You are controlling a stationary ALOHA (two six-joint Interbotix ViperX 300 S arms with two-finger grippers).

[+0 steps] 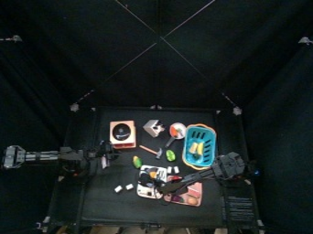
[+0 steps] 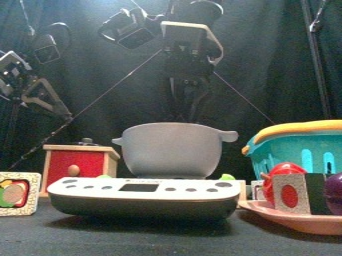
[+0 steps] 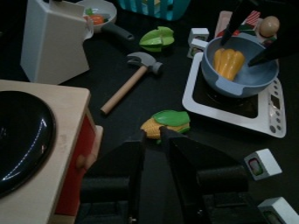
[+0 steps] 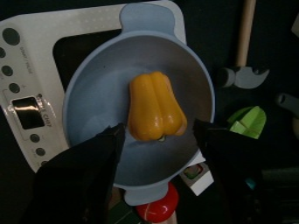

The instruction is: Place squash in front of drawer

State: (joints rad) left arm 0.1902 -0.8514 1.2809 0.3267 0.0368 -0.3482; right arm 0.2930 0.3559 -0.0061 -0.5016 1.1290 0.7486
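Note:
The squash [image 4: 156, 107] is yellow-orange and lies in the grey bowl [image 4: 117, 61] on the white toy cooktop. My right gripper [image 4: 160, 131] is open, one jaw on either side of the squash, just above it inside the bowl. The left wrist view also shows the squash [image 3: 229, 64] in the bowl. In the front view the bowl [image 2: 167, 148] hides it. The drawer [image 2: 78, 165], a wooden box with a red front and a knob, stands at the table's left. My left gripper [image 3: 158, 144] hangs beside the drawer [image 3: 35, 131] with its jaws apart and nothing in them.
A toy hammer [image 3: 131, 74] and a green and yellow toy food piece [image 3: 167, 122] lie between the drawer and the cooktop. A blue basket [image 2: 301, 150] and a pink tray [image 2: 301, 215] stand at the right. A white box [image 3: 56, 44] stands farther back.

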